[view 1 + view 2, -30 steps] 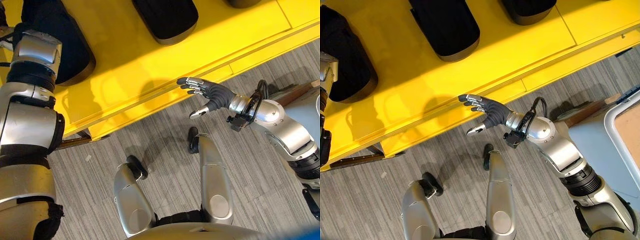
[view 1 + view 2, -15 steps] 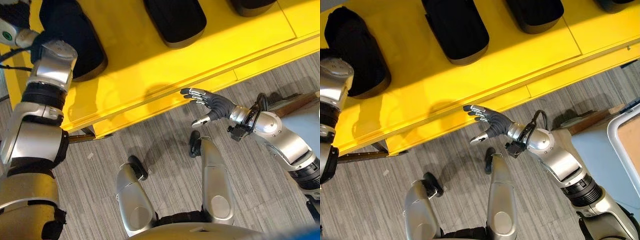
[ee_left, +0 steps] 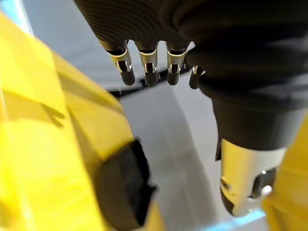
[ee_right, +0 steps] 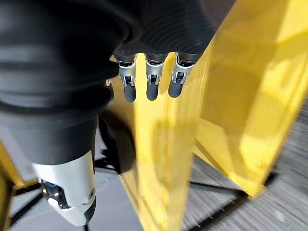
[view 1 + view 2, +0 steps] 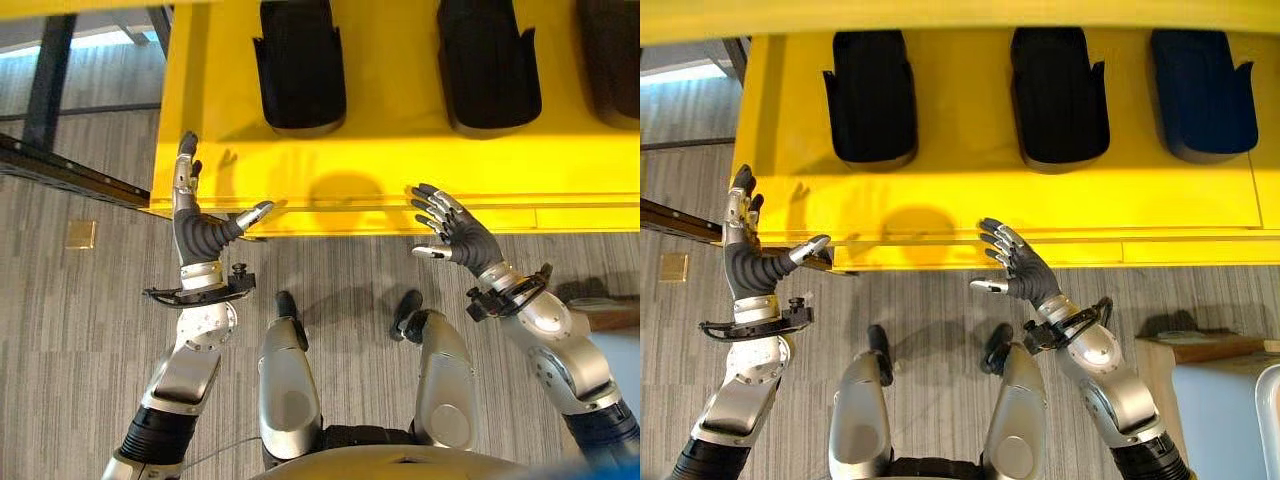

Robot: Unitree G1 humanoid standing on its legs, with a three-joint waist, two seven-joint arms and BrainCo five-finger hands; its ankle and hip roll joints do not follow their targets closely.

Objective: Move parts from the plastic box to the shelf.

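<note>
Black parts (image 5: 299, 65) beyond empty hands (image 5: 200, 232).

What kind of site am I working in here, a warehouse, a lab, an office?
Most likely a lab, though I can't be sure. A yellow shelf holds a row of black molded parts, the floor is grey striped carpet tile, and both robot hands, left and right, hang open before the shelf edge.

Both eye views look steeply down from the head onto the yellow shelf (image 5: 400, 170) and the grey floor (image 5: 80, 330) before it, sharing the shelf front and both hands. Each wrist view looks from very close along its own hand toward the shelf (image 4: 240, 96).
</note>
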